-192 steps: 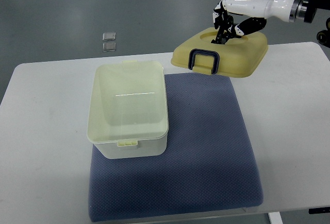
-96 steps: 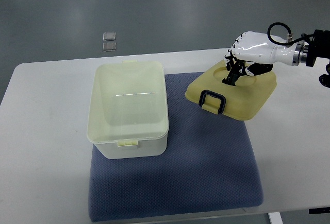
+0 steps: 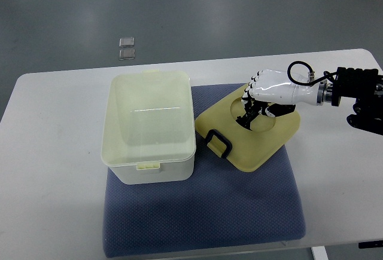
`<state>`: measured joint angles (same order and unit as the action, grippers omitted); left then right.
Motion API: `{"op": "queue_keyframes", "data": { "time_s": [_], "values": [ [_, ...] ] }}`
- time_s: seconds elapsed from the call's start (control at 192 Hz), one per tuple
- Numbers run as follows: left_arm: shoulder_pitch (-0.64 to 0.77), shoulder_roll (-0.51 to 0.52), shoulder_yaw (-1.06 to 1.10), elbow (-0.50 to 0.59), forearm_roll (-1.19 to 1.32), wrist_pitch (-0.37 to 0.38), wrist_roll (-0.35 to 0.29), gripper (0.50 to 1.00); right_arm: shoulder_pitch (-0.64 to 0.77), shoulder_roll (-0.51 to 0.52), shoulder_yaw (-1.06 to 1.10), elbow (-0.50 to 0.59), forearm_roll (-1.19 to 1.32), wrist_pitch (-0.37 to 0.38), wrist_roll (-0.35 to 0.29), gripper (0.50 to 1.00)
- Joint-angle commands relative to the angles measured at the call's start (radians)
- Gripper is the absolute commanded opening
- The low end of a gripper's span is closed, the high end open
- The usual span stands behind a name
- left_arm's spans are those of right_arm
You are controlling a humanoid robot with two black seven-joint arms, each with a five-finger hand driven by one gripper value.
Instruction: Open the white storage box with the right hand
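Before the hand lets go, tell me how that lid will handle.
The lid looks like rigid moulded plastic, so probably stiff and light. It is broad and flat, unlikely to roll. On the textured blue mat it should slide little. The right hand grips its recess.

No text, label, brand, number or sign could be read anywhere in the frame, neither on the white storage box (image 3: 149,127) at centre left nor on its lid (image 3: 248,133) at centre right.
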<state>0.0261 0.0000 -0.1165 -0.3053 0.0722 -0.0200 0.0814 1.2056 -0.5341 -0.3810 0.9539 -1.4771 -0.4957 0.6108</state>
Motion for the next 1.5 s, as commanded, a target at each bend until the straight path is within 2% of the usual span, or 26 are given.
{"op": "queue_keyframes", "data": {
  "time_s": [0.0,0.005,0.01,0.016,0.021,0.026,0.125,0.323,0.453,0.505,0.573,0.583,0.64,0.723,0.791,0.854,0.885,0.973,1.072,1.26,1.385,1.494],
  "values": [
    [0.000,0.000,0.000,0.000,0.000,0.000,0.000,1.000,-0.009,0.008,0.002,-0.001,0.003,-0.001,0.000,0.725],
    [0.000,0.000,0.000,0.000,0.000,0.000,0.000,1.000,-0.009,0.008,0.002,-0.001,0.004,-0.001,0.000,0.794],
    [0.000,0.000,0.000,0.000,0.000,0.000,0.000,1.000,-0.009,0.008,0.002,-0.001,0.005,-0.001,0.000,0.795],
    [0.000,0.000,0.000,0.000,0.000,0.000,0.000,1.000,-0.009,0.009,0.002,-0.001,0.005,-0.001,0.000,0.839],
    [0.000,0.000,0.000,0.000,0.000,0.000,0.000,1.000,-0.009,0.009,0.002,-0.001,0.005,-0.001,0.000,0.840],
    [0.000,0.000,0.000,0.000,0.000,0.000,0.000,1.000,-0.009,0.009,0.002,-0.001,0.006,-0.001,0.000,0.868],
    [0.000,0.000,-0.002,0.000,0.000,0.000,0.000,1.000,-0.011,0.009,0.004,-0.001,0.006,-0.001,0.000,0.932],
    [0.000,0.000,0.000,0.000,0.000,0.000,0.000,1.000,0.003,-0.010,0.028,0.000,0.021,-0.001,0.000,0.932],
    [0.000,0.000,0.000,0.000,0.000,0.000,0.000,1.000,0.005,-0.058,0.168,-0.001,0.066,0.039,0.000,0.932],
    [0.000,0.000,-0.002,0.000,0.000,0.000,0.000,1.000,0.005,-0.075,0.240,-0.001,0.124,0.114,0.000,0.932],
    [0.000,0.000,0.000,0.000,0.000,0.000,0.000,1.000,0.003,-0.092,0.373,-0.003,0.250,0.279,0.000,0.932],
    [0.000,0.000,0.000,0.000,0.000,0.000,0.000,1.000,0.003,-0.092,0.373,-0.003,0.250,0.279,0.000,0.932],
    [0.000,0.000,0.000,0.000,0.000,0.000,0.000,1.000,-0.006,-0.096,0.517,-0.010,0.395,0.413,0.000,0.934],
    [0.000,0.000,0.000,-0.001,0.000,0.000,0.000,1.000,-0.021,-0.093,0.649,-0.032,0.583,0.542,0.000,0.932],
    [0.000,0.000,0.000,-0.001,0.000,0.000,0.000,1.000,-0.055,-0.081,0.746,-0.040,0.774,0.646,-0.109,0.932],
    [0.000,0.000,0.000,0.000,0.000,0.000,0.000,1.000,-0.069,-0.075,0.804,-0.041,0.945,0.697,-0.215,0.934],
    [0.000,0.000,0.000,0.000,0.000,0.000,0.000,1.000,-0.077,-0.064,0.818,-0.041,1.003,0.706,-0.246,0.932],
    [0.000,0.000,-0.002,0.000,0.000,0.000,0.000,1.000,-0.109,0.000,0.864,-0.041,1.297,0.706,-0.385,0.932],
    [0.000,0.000,-0.002,0.000,0.000,0.000,0.000,1.000,-0.147,0.034,0.886,-0.041,1.590,0.688,-0.474,0.932],
    [0.001,0.000,-0.002,0.000,0.000,0.000,0.000,1.000,-0.239,0.108,0.953,-0.084,1.841,0.692,-0.464,0.932],
    [0.001,0.000,-0.002,0.000,0.000,0.000,0.000,1.000,-0.336,0.170,1.099,-0.145,1.845,0.724,-0.457,0.934],
    [0.001,0.000,-0.002,0.000,0.000,0.000,0.000,1.000,-0.379,0.213,1.143,-0.207,1.847,0.752,-0.456,0.934]
  ]
}}
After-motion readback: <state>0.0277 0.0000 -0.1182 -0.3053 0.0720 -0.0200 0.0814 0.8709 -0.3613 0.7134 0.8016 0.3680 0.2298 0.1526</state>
